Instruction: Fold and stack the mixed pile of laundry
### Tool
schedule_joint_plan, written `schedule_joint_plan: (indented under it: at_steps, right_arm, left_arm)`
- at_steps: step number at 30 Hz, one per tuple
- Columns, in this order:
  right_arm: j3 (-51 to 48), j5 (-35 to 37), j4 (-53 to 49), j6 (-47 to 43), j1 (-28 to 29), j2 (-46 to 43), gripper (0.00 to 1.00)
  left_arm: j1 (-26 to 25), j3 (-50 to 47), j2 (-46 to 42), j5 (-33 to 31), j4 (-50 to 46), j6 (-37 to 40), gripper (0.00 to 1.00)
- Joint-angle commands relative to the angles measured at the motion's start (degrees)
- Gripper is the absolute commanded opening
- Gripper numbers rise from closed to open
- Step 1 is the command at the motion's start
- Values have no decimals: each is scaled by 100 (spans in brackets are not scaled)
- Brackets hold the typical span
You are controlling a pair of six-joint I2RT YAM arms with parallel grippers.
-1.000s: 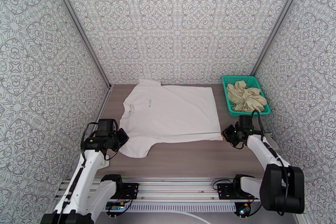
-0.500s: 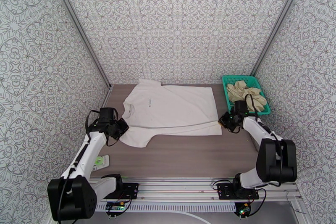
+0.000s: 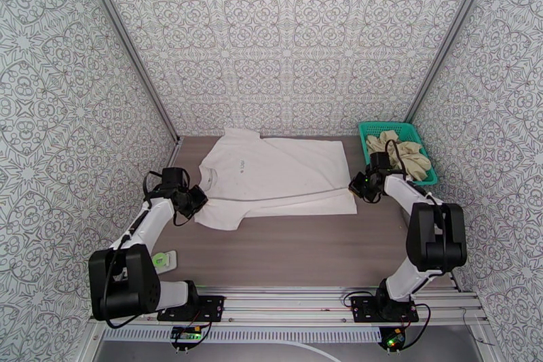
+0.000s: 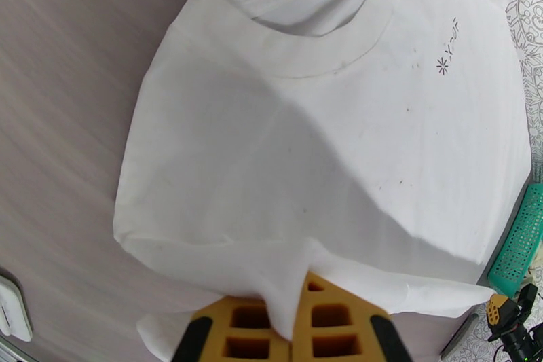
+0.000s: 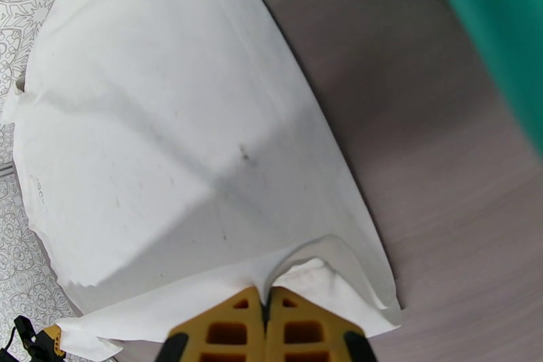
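On the table [image 3: 305, 248] lies the T-shirt [image 3: 275, 176], left gripper [image 3: 196, 201] at its eight o'clock, right gripper [image 3: 355, 187] at four; the basket [image 3: 366, 153] at two holds the other garment [image 3: 400, 153].

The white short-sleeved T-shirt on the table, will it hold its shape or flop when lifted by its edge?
Probably floppy: the white short-sleeved T-shirt bunches and folds where the left gripper and right gripper pinch it. Likely light, since the thin cloth lies flat on the brown table with soft creases.
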Motion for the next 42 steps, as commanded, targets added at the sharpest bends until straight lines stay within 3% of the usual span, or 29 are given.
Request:
schedule_joint_plan:
  at_steps: [1,8,10,13,16,19,23,28,34,39,42]
  right_arm:
    - [307,194,-99,-149,70,224,0]
    - [630,417,-123,-212,205,607,2]
    - [657,504,-54,-248,214,691,14]
    - [840,596,-23,-341,214,810,20]
    - [1049,571,-72,-480,239,835,28]
    - [1044,673,-169,-611,332,628,36]
    - [709,789,-134,-698,573,205,39]
    - [349,340,270,-739,960,254,39]
    - [438,243,423,-679,1061,717,36]
    - [450,282,384,-689,1236,594,36]
    - [350,300,407,-648,1292,452,35]
  left_arm:
    - [70,277,212,129,277,106,0]
    - [138,375,644,184,485,75,1]
    - [195,394,780,222,599,47,17]
    - [373,415,1003,307,865,-56,26]
    - [546,566,1189,400,890,-29,46]
    - [630,598,993,368,784,84,51]
    - [620,376,321,83,347,391,58]
    - [203,-566,-750,68,132,309,58]
    - [-678,-1584,-1762,-52,138,-459,61]
    - [-1167,-2206,-1845,-76,697,-1093,61]
    - [-1487,-2347,-1500,-75,1289,-1414,56]
